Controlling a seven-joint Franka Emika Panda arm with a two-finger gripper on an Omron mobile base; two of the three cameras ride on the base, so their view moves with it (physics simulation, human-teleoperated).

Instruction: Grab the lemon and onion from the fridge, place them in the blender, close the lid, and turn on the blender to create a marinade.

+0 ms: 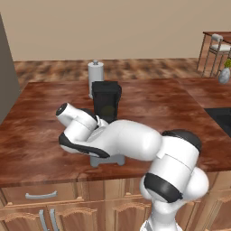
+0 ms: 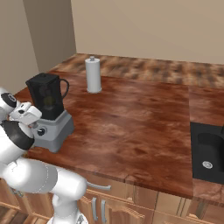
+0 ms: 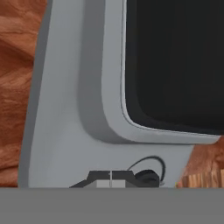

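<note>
blender point(image 2: 50, 116), a light grey boxy base with a round black knob point(image 2: 41, 131) under a tall dark see-through squarish jar, stands near the front edge of the reddish-brown wooden tabletop point(image 2: 131, 127), and its flat black squarish lid point(image 2: 42, 78) sits on top of the jar. a yellowish blur inside the jar in both base views is probably the lemon point(image 2: 49, 101); the onion cannot be made out through the dark wall. judging by that, the fetching, loading and lid closing look done, and what is left is turning the blender on. the end effector point(image 3: 110, 180) has its two dark fingertips pressed together, holding nothing, and in the hand view they sit right against the front of the grey base just beside the knob, so the switching step seems to be in hand. the white arm reaches in low from the front of the tabletop, wrapping across the base in the left base view. a white paper-towel roll point(image 2: 92, 75) stands behind the blender, well apart from it. to the right the tabletop is bare up to a black sink point(image 2: 209, 153), leaving open room on that side. the blender base sits close to the front edge, so a hard push could shift it.
</note>
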